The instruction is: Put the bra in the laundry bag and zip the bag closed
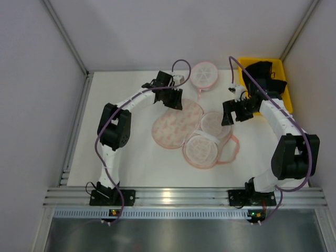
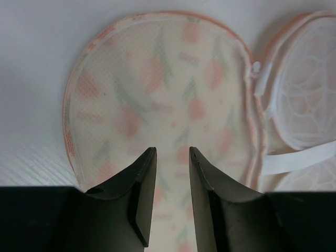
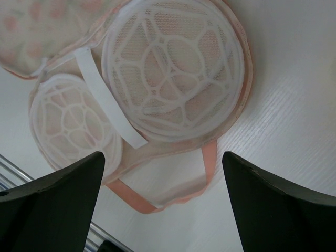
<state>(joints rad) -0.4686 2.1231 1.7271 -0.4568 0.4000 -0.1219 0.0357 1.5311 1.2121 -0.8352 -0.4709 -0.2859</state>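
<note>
Left gripper (image 2: 172, 155) hovers over the patterned flap of the laundry bag (image 1: 176, 124), fingers slightly apart and holding nothing. Right gripper (image 3: 163, 157), spread wide and empty, hangs above the bag's two white domes. The bra (image 1: 265, 71) looks bunched in a yellow bin (image 1: 287, 100) beyond the bag's right side. The bag lies open side up, its long axis running from flap to domes. A strap left dangling outside could snag the zip, and the light mesh may slide if nudged.

Bright, even light; faint shadows on the flat white table (image 1: 137, 164). Glare spots the silver metal rail (image 1: 168, 198). Wrist views seem slightly soft.
</note>
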